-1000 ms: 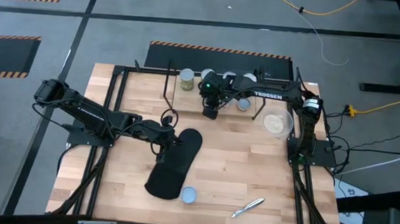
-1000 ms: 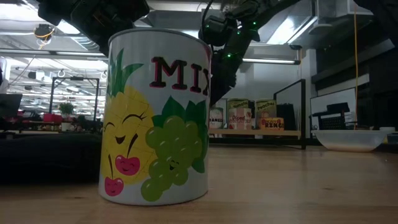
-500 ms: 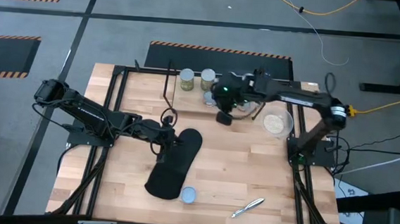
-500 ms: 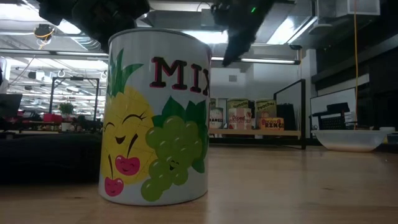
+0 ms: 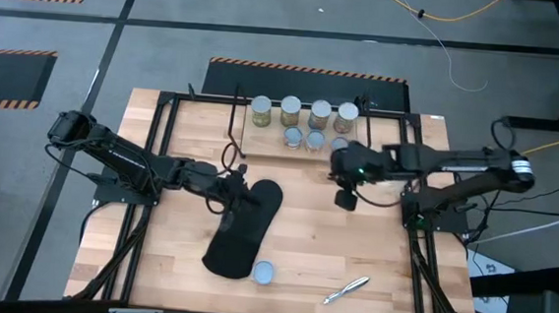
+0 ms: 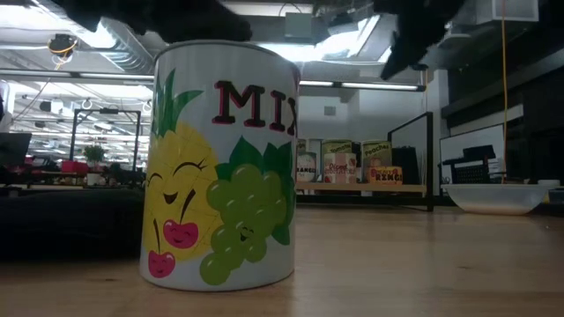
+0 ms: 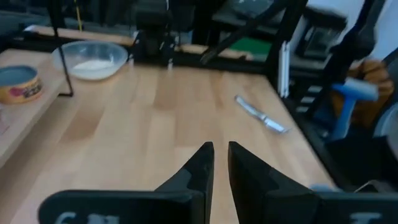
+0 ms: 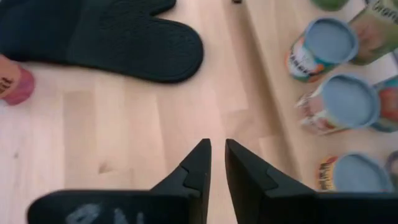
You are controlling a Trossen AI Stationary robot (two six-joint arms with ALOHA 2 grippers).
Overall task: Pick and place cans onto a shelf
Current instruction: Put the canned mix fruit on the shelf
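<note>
The shelf (image 5: 264, 142) stands at the table's far edge. Several cans stand on it, a far row (image 5: 305, 112) and a nearer row (image 5: 312, 139) on the same board; some show in the right wrist view (image 8: 341, 102). One can (image 5: 264, 272) stands alone near the front edge and fills the low view (image 6: 220, 167). My right gripper (image 5: 346, 198) (image 8: 217, 163) hangs shut and empty over bare table, in front of the shelf's right end. My left gripper (image 5: 244, 200) (image 7: 221, 167) is shut and empty over the far end of a black oven mitt (image 5: 245, 228).
The black mitt lies at the table's middle, left of the lone can. A silvery pen-like item (image 5: 346, 289) lies near the front edge. A white bowl (image 7: 92, 59) stands at the right, under my right arm in the high view. Black frame rails run along the table's sides.
My right gripper has drawn back from the shelf, going toward the table's right and near edges, and now hangs over bare table with nothing in it. The cans on the shelf, which the arm had covered, now show in full.
</note>
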